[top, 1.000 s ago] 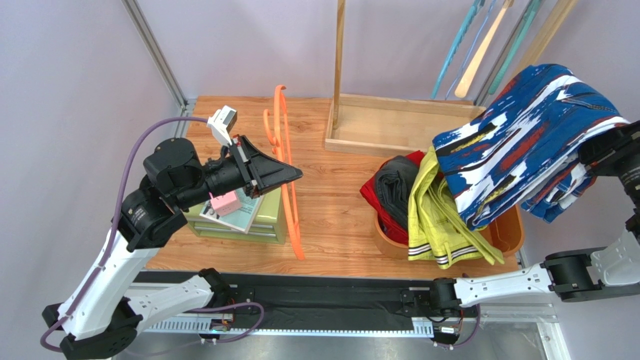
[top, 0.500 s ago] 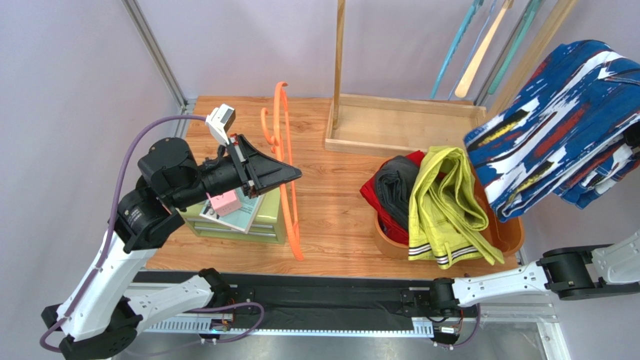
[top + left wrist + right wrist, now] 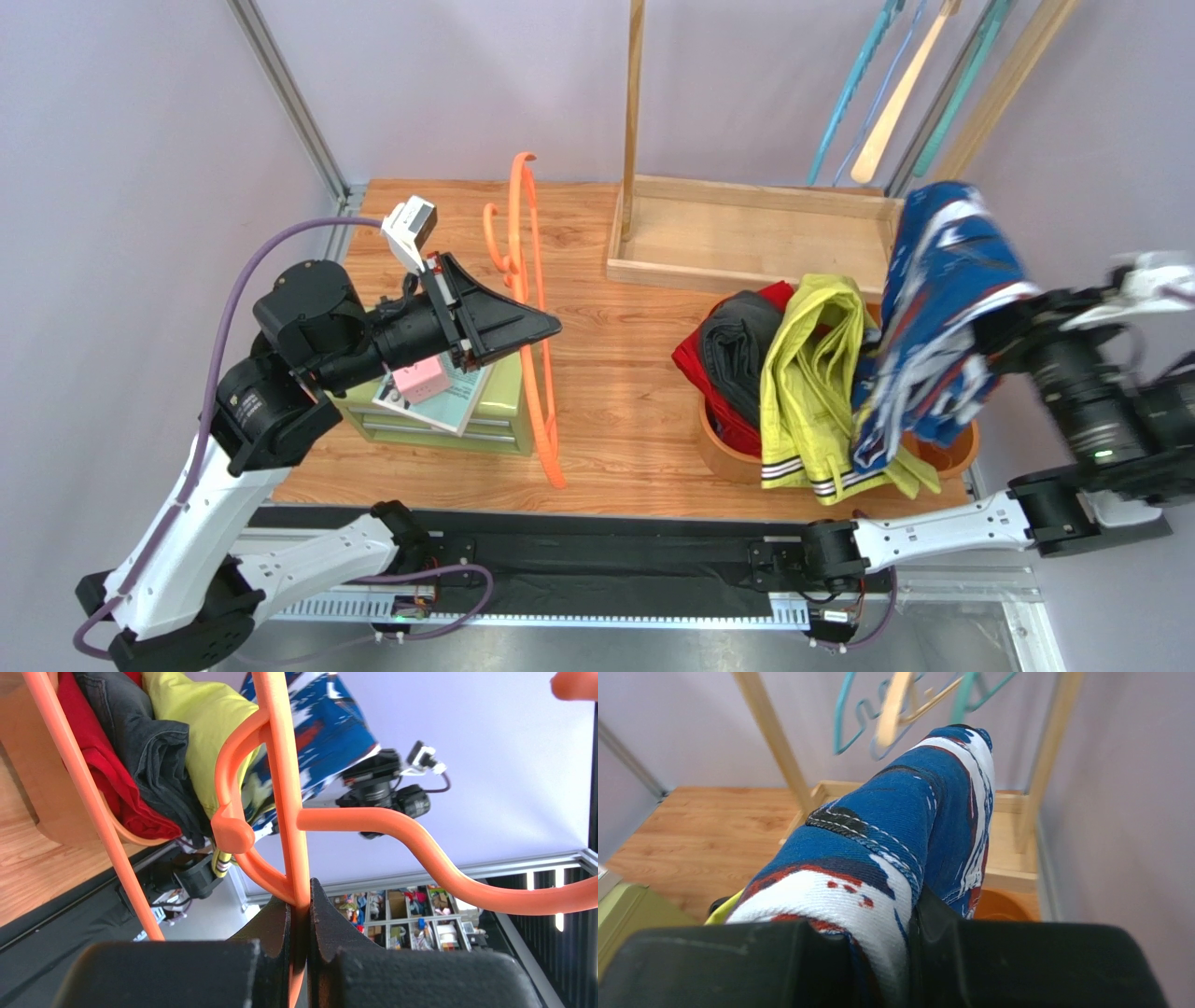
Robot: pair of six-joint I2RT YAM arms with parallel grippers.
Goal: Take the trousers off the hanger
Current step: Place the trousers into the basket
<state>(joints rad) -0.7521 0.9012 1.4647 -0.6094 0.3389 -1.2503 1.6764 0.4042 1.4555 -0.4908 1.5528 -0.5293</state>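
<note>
My left gripper (image 3: 540,325) is shut on the bare orange hanger (image 3: 529,280), holding it upright over the table's left half; its jaws clamp the hanger's bar (image 3: 281,777) in the left wrist view, gripper (image 3: 307,910). My right gripper (image 3: 1003,329) is shut on the navy blue, white-patterned trousers (image 3: 929,322), which dangle over the right side of the brown basket (image 3: 958,451). In the right wrist view the cloth (image 3: 899,826) bulges out from between the jaws of that gripper (image 3: 899,952). Yellow-green trousers (image 3: 821,378), black ones (image 3: 737,350) and red ones (image 3: 697,367) lie heaped in the basket.
A green box (image 3: 491,420) with a book and a pink item on it stands under my left arm. A wooden stand's base tray (image 3: 758,231) and post (image 3: 634,98) are at the back, with teal and wooden hangers (image 3: 898,84) hanging behind.
My right arm has swung down and in from the far right, bringing the blue trousers from high up to hang over the basket. The left arm and hanger have barely moved.
</note>
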